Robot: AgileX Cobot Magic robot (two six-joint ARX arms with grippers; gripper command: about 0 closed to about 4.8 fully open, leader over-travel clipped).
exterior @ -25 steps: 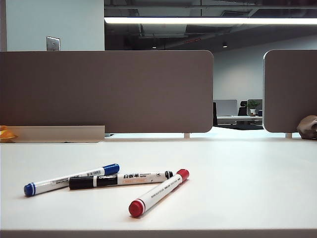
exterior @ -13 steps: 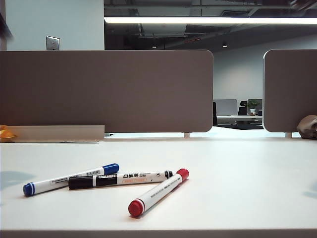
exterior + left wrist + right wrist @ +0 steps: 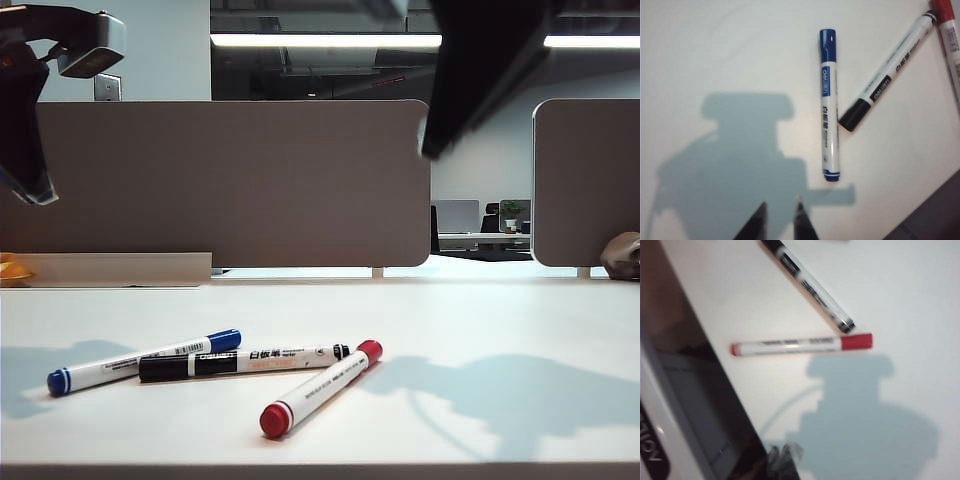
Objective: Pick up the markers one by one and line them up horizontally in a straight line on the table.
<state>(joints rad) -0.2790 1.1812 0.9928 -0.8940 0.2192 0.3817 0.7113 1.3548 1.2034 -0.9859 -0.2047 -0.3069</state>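
Lying loose on table (image 3: 480,330): blue-, black-, red-capped markers (image 3: 240,362); left pincer (image 3: 780,220) narrowly parted, right pincer (image 3: 785,455) closed, both empty.

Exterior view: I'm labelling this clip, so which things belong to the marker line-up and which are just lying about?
Job:
blue marker
black marker
red marker
table
left gripper
right gripper

Lying about:
partition panels
orange thing
brown lump

I get bright, even light from a ceiling strip (image 3: 320,41) behind the partitions. Soft blue-grey arm shadows lie on the table (image 3: 500,330). The right wrist view is blurred, maybe by motion; the left wrist view is sharp, without glare.
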